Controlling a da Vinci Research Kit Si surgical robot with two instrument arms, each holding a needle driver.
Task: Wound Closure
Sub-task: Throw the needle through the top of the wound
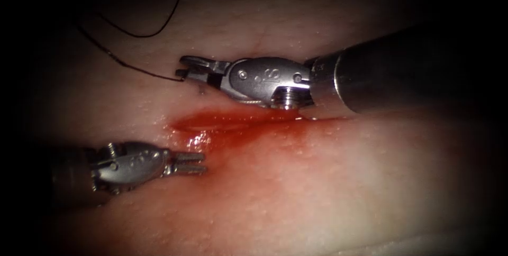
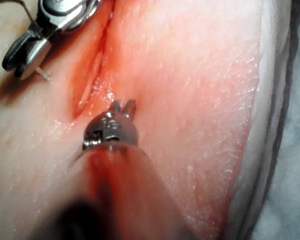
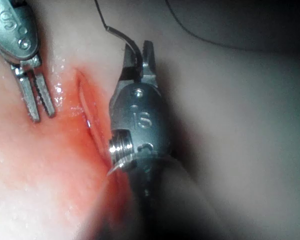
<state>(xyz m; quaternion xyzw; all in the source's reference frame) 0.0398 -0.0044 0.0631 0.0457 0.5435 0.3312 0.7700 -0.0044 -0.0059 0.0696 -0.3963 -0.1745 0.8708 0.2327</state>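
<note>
While the needle (image 3: 124,41) is gripped near its thread (image 1: 138,35) end by the closed right tool (image 1: 182,71) above the cut (image 1: 211,124), nothing is held by the slightly parted left tool (image 1: 198,162) beside red fluid (image 1: 238,134) on the tissue (image 1: 344,192).

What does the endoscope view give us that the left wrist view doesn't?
Endoscope adds: the thread looping away across the tissue from the right tool, plus that tool's shaft. Left wrist adds: the tissue's outer edge and a pale bit of needle poking out of the right tool's shut fingers; whether it enters the tissue is unclear. Both: the cut, red fluid, and the left tool, fingers open, holding nothing.
</note>
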